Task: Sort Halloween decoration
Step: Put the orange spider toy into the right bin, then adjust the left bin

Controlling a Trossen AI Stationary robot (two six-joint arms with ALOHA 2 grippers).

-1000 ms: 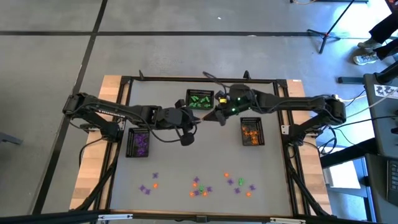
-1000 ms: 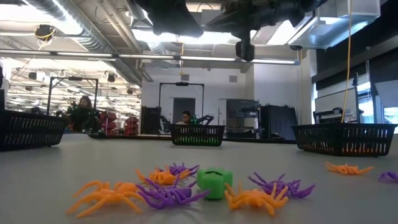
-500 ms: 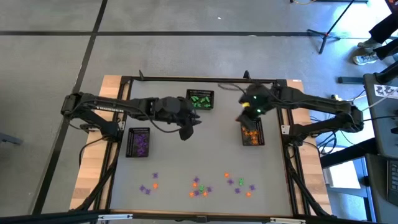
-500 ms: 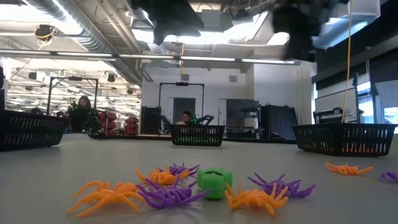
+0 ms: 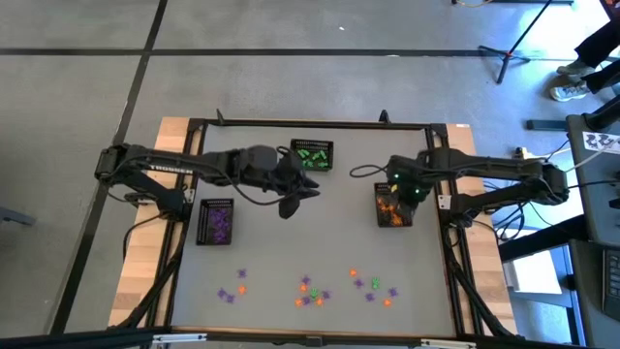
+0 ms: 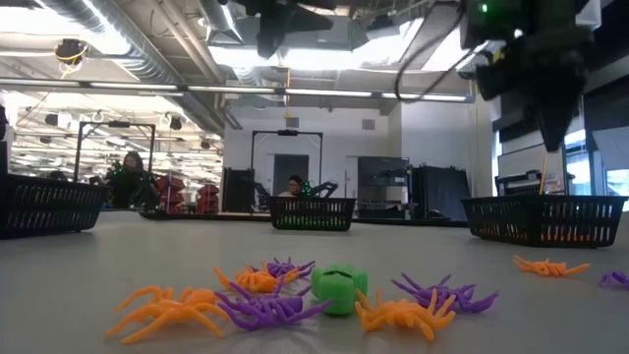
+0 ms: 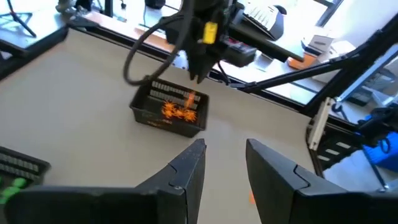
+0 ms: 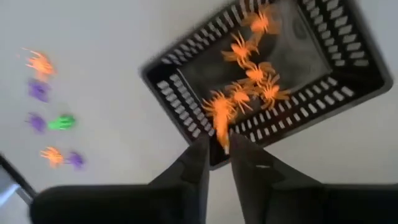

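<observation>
Sorting by colour explains the layout: three black mesh rectangular baskets each take one hue, and the right gripper (image 8: pixel 217 148) hangs directly above the basket of orange spiders (image 5: pixel 392 206), its fingers pointing down and parted only narrowly. An orange plastic spider (image 8: pixel 221 118) shows just beyond the fingertips; whether it is pinched there or already dropping among the others in the basket I cannot tell, though the placement suggests a drop-off. In the low view that gripper (image 6: pixel 552 123) stands well above the basket's rim (image 6: pixel 543 219), so release from height looks intended, and the tall mesh walls should catch a light trinket. The right arm reaches inward from its side of the table with the wrist bent sharply down. The left gripper (image 7: pixel 225 163) is held in mid-air near the centre of the table, its two dark fingers a moderate gap apart with nothing between them; the basket of green pieces (image 5: pixel 312 154) lies just beyond and beside it, the basket of purple pieces (image 5: pixel 215 222) back towards its own base. That arm stretches long and nearly level across the table, wrist tilted down. The unsorted small plastic trinkets (image 5: pixel 310 289) in purple, green and orange lie scattered along the near edge, well apart from both grippers, so much of the sorting is, by my judgement, not yet done.
</observation>
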